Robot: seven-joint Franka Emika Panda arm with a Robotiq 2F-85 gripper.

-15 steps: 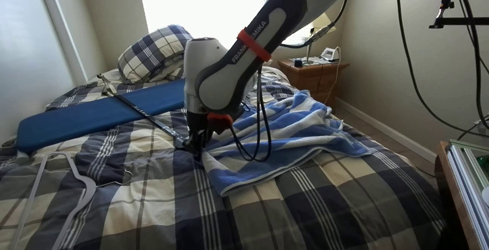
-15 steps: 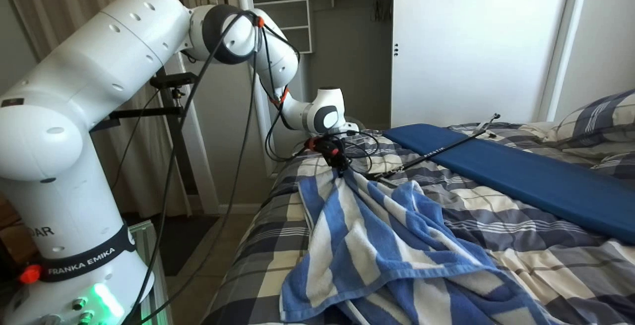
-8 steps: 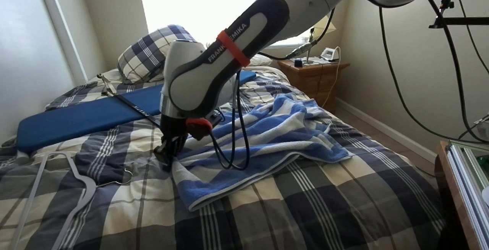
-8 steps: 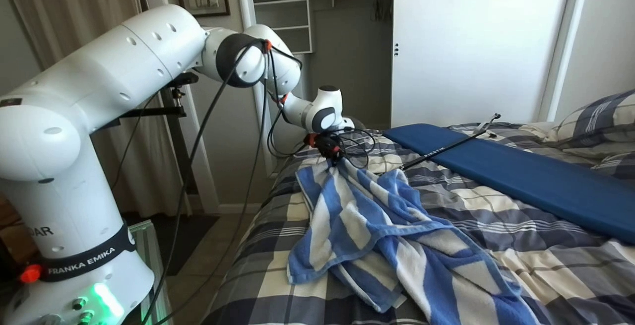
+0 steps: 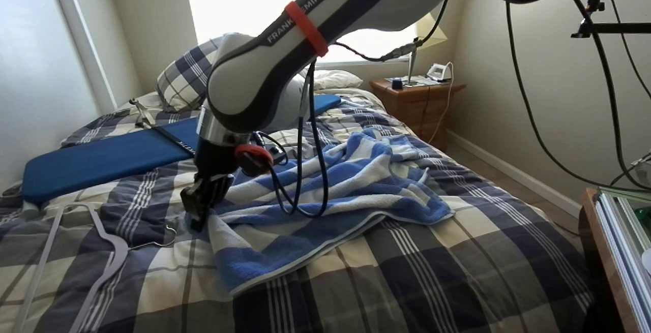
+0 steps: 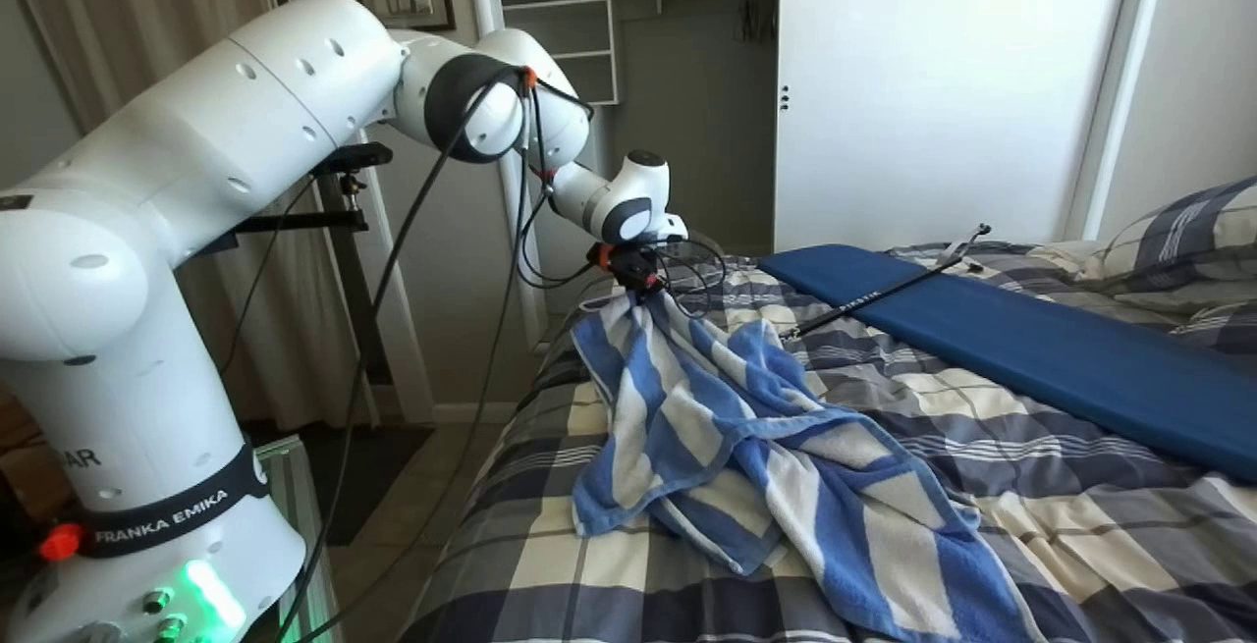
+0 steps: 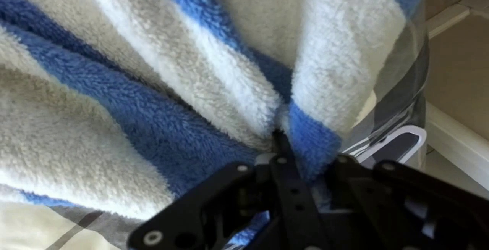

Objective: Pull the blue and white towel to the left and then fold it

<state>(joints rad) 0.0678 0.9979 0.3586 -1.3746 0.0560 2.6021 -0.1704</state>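
Note:
The blue and white towel lies rumpled on the plaid bed, and it also shows in an exterior view. My gripper is at the towel's left end, low over the bedding; it also shows in an exterior view. In the wrist view the gripper's fingers are closed on a bunched part of the towel, with folds fanning out from them. The towel's near corner hangs beside the gripper and rests on the bed. The fingertips themselves are mostly hidden by cloth.
A long blue board lies across the bed, with a black stick on it. A white hanger-like frame lies left of the gripper. A plaid pillow is at the back. Cables loop beside the gripper over the towel.
In one view my gripper has moved left and slightly nearer; in the other it has moved farther away. The towel has been dragged along with it, its trailing end sliding across the bed.

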